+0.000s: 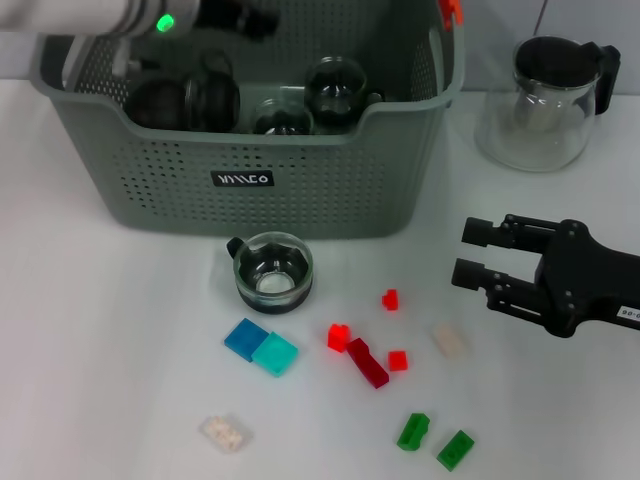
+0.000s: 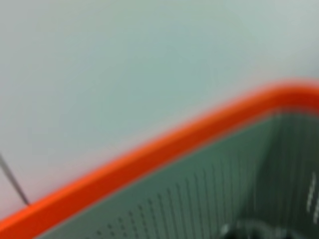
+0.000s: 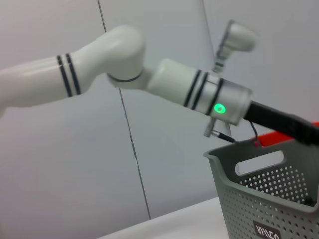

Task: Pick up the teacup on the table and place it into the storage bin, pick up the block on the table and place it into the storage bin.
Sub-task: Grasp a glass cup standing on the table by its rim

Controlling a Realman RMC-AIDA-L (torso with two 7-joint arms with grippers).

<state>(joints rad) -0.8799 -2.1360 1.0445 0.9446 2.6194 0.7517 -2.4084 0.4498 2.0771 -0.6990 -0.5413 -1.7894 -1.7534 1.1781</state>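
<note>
Your left gripper (image 1: 240, 18) is over the storage bin (image 1: 330, 190), reaching into its back; can't tell if its fingers are spread or closed. Right gripper (image 1: 470, 252) hovers above the table (image 1: 110, 330) on the right, jaws apart and empty. One teacup (image 1: 273, 271) sits on the table just in front of the bin, blocks scattered nearer you, e.g. the dark red block (image 1: 367, 363).

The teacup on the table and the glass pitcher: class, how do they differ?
The teacup is low and sits right before the storage bin; the glass pitcher is taller and stands beside the bin, toward the robot's right. The pitcher has a black lid; the teacup is open-topped. Both are clear glass with dark handles.
</note>
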